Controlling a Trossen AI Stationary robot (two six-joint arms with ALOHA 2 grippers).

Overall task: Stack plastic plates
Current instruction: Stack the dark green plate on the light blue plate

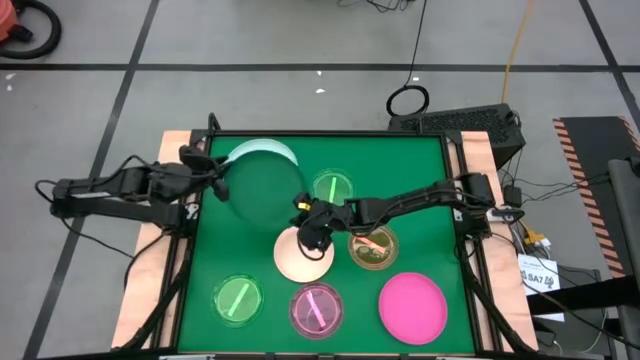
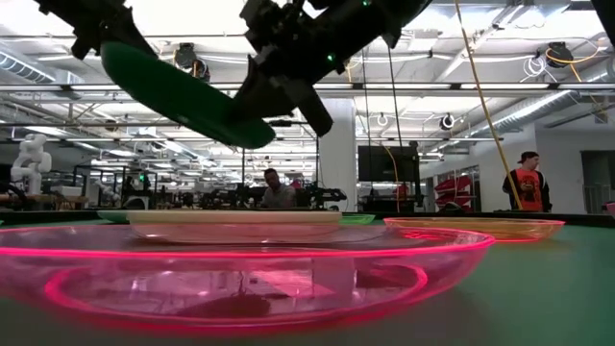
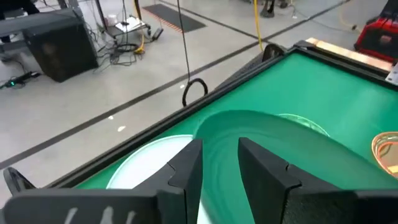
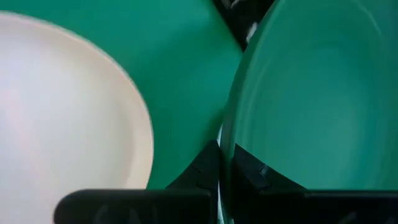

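The right gripper clamps one smooth, round dark-green plate (image 1: 262,192), held tilted above the tabletop's back-left area: the left gripper (image 1: 217,178) part open at its left rim, the right gripper (image 1: 303,208) on its right rim, above a matte white plate (image 1: 298,258) mid-table.

from where i work i can read almost nothing: a small white label (image 1: 540,278) lies on the floor to the right of my tabletop (image 1: 420,170), printed with dark characters that read "SA7". no other writing shows.
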